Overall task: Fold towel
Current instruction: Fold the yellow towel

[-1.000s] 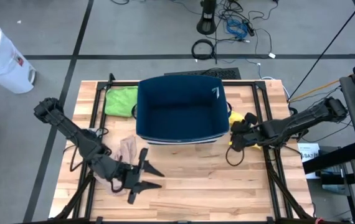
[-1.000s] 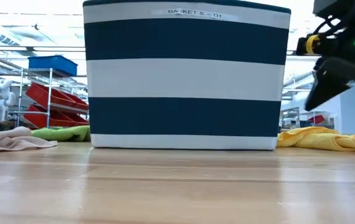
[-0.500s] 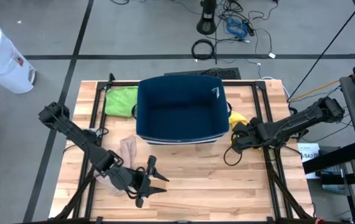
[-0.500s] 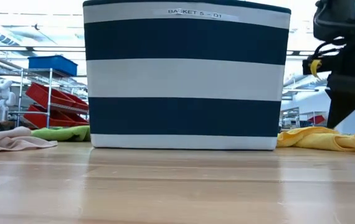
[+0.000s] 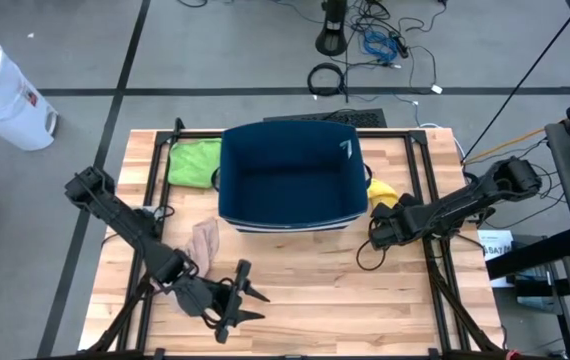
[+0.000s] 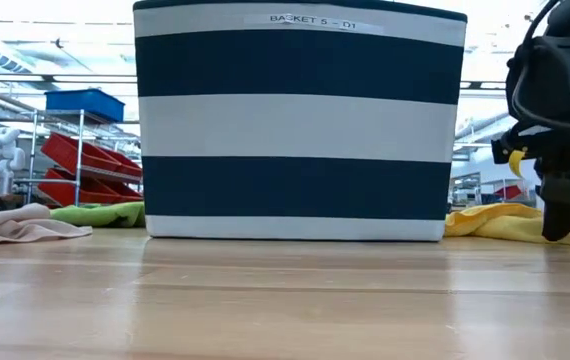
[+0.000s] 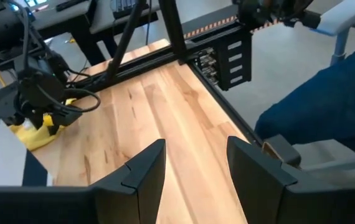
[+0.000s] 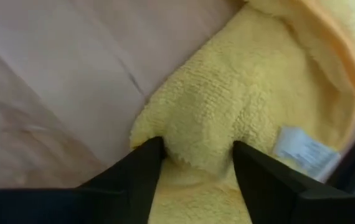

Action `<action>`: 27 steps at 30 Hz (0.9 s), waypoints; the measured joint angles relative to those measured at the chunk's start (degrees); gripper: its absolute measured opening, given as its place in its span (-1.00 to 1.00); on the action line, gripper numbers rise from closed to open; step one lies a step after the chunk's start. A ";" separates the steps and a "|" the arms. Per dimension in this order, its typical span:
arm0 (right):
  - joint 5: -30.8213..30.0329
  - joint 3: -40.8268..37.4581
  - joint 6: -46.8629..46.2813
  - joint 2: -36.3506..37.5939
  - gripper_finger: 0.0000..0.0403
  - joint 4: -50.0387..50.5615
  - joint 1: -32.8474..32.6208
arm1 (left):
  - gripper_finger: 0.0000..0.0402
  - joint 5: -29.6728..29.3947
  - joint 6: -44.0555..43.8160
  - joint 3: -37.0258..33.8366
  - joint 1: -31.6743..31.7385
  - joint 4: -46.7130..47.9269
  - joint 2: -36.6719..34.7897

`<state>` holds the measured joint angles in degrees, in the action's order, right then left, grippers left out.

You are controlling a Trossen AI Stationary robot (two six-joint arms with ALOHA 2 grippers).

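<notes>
A green cloth [image 5: 194, 162] is lying at the far left of the bench [image 5: 305, 290], just beside the basket's left wall. Nearer, a pink cloth [image 5: 205, 240] is resting crumpled on the wood. The left gripper [image 5: 240, 300] is hanging over the near part of the bench, right of the pink cloth, with its fingers [image 7: 141, 171] spread and nothing between them (only bare planks are showing past them in its wrist view). The basket [image 5: 290, 175], dark blue inside and striped blue and white outside, is standing at the far middle of the bench. The yellow towel [image 5: 382, 192] is lying bunched at the basket's right near corner, a white tag [image 8: 301, 146] showing on it. The right gripper [image 5: 380, 228] is pressing down on the towel's near edge, its fingers [image 8: 141, 167] apart and sinking into the yellow pile; whether they are pinching cloth I cannot tell.
</notes>
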<state>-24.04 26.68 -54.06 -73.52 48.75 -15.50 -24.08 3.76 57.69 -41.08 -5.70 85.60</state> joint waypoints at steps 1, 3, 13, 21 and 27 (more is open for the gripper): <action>0.50 -0.03 0.37 0.23 -0.27 -0.57 0.01 | -0.11 0.00 -0.10 0.02 -0.02 -0.06 0.00; 1.80 -0.10 1.44 1.24 -0.57 -1.69 -0.15 | -0.11 0.00 -0.50 0.02 -0.01 -0.04 0.00; 5.37 6.25 5.69 9.41 -0.98 -3.71 -5.19 | -0.11 -0.02 -3.22 0.02 0.40 -0.39 -0.02; 10.62 12.83 8.74 15.34 -0.99 -6.63 -10.41 | -0.11 -0.11 -4.21 0.06 2.91 -1.73 2.17; 10.90 14.18 10.02 17.96 -1.00 -14.06 -13.71 | -0.11 4.75 -2.53 0.06 6.30 -9.13 9.11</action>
<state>-13.14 40.86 -44.04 -55.56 34.69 -29.21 -19.32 1.23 57.76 -34.78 -14.83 94.71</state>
